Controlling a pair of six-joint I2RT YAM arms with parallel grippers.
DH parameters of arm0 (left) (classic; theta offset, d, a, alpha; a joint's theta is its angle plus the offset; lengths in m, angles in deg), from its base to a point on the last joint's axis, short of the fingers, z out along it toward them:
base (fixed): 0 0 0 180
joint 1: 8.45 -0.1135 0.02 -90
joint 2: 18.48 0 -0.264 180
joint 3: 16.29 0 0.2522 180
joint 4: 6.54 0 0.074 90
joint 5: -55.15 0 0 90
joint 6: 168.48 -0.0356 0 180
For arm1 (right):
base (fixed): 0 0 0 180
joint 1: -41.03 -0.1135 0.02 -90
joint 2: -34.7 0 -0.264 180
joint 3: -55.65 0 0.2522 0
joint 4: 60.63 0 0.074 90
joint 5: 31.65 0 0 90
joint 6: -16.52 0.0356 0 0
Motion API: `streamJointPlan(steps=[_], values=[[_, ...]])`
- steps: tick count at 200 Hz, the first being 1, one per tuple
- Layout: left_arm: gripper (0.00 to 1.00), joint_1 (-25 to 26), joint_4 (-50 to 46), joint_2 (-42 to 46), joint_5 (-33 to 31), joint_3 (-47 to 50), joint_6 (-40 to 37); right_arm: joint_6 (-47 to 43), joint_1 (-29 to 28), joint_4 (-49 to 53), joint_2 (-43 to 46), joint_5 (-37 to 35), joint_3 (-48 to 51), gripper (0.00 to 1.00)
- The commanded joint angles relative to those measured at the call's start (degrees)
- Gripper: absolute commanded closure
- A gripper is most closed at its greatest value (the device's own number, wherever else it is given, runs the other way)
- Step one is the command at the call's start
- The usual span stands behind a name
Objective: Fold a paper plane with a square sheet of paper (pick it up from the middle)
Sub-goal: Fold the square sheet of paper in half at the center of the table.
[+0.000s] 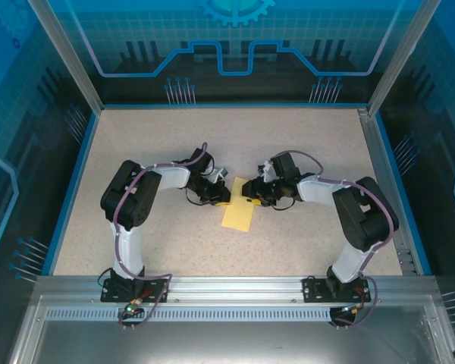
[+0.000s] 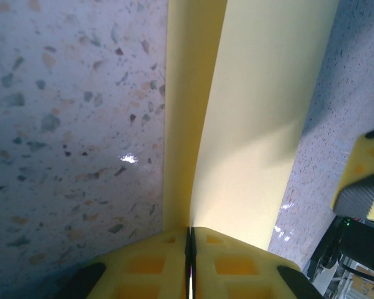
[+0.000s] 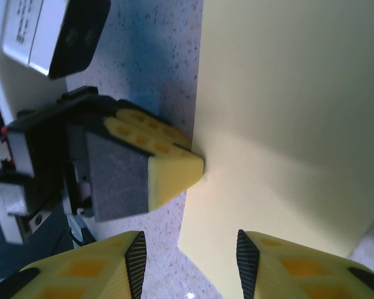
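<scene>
**Pinched at the paper's left edge**

My left gripper (image 2: 191, 233) is clamped tight on the folded yellow paper (image 1: 239, 214), mid-table (image 1: 136, 136). My right gripper (image 3: 187, 249) stands part open at its right edge, holding nothing. Wide room lies toward every table edge.

One sheet of paper (image 1: 238, 214), yellow, was counted on one speckled table (image 1: 303, 144). Two robot arms were counted: one left arm (image 1: 133, 199) and one right arm (image 1: 362, 214). Two grippers were counted, one left gripper (image 1: 224, 199) and one right gripper (image 1: 252, 199). Two yellow fingers (image 2: 146, 265) were counted on the left gripper in its wrist view, and two fingers (image 3: 299, 265) on the right gripper in its wrist view, four in all. Two flaps of the sheet, joined at one crease, were made out in the left wrist view.
</scene>
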Motion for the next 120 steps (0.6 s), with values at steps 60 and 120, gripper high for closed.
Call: streamJointPlan(steps=[60, 120], values=[[0.87, 0.0, -7.67, -2.19, -4.34, 2.12, -2.09, -5.04, 0.91, 4.21, -5.66, -1.9, -3.33, 0.55], [0.87, -0.04, -7.67, -2.08, -4.35, 2.13, -2.03, -5.78, 5.1, 3.45, -3.72, -0.48, -6.5, 0.55]])
